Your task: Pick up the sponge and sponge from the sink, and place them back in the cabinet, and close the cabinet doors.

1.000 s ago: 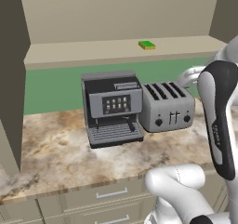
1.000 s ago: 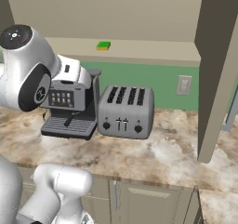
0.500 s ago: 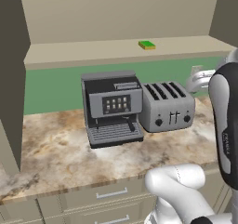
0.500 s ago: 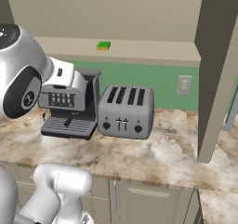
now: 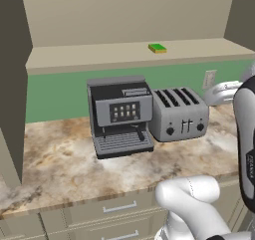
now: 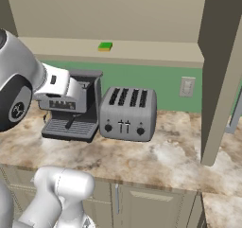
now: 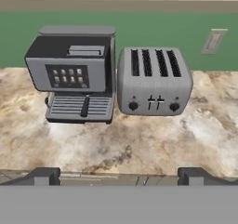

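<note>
Sitting on the cabinet (image 5: 124,55) shelf, one sponge (image 5: 157,48) looks light, soft and squashy. Its short sides suit pinching; the gripper (image 7: 119,175) stands wide apart, empty.

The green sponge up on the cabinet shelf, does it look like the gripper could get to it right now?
Probably yes. The green sponge lies alone on the open cabinet shelf, with no door in front. The gripper is open, facing the coffee machine and toaster below, so it would have to rise first.

Espresso mach. (image 5: 121,115) beside toaster (image 5: 179,113) — marble ctr (image 5: 60,169).
</note>
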Tool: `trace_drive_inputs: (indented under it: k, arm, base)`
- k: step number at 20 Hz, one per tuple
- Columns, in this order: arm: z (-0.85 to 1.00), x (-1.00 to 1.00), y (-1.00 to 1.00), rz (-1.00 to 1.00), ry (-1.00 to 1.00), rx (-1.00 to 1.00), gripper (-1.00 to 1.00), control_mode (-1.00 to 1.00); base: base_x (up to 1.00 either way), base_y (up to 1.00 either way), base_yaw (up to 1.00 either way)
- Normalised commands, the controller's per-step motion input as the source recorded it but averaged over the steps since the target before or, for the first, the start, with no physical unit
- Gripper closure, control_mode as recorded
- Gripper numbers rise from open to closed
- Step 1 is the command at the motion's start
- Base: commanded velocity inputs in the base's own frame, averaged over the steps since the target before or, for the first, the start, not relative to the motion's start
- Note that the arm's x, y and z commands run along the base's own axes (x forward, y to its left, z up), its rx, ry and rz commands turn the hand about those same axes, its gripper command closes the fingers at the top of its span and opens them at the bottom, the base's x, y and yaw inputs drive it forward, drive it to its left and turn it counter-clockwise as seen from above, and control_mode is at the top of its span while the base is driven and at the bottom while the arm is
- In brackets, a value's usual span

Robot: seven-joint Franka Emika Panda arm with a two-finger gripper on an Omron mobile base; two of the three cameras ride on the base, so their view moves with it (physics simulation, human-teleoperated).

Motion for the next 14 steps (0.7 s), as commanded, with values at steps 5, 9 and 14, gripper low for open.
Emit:
trace_drive_inputs:
  k: [5, 9, 14]
  arm:
    - [0.00, -0.13, 0.01, 0.00, 0.00, 0.00, -1.00, -1.00]
    - [0.00, -0.05, 0.00, 0.00, 0.00, 0.00, -1.00, 1.00]
    - [0.00, 0.00, 0.00, 0.00, 0.00, 0.00, -1.00, 1.00]
  base:
    - [0.00, 0.00, 0.00]
    - [-0.25, 0.00, 0.00]
    - [-0.57, 0.00, 0.00]
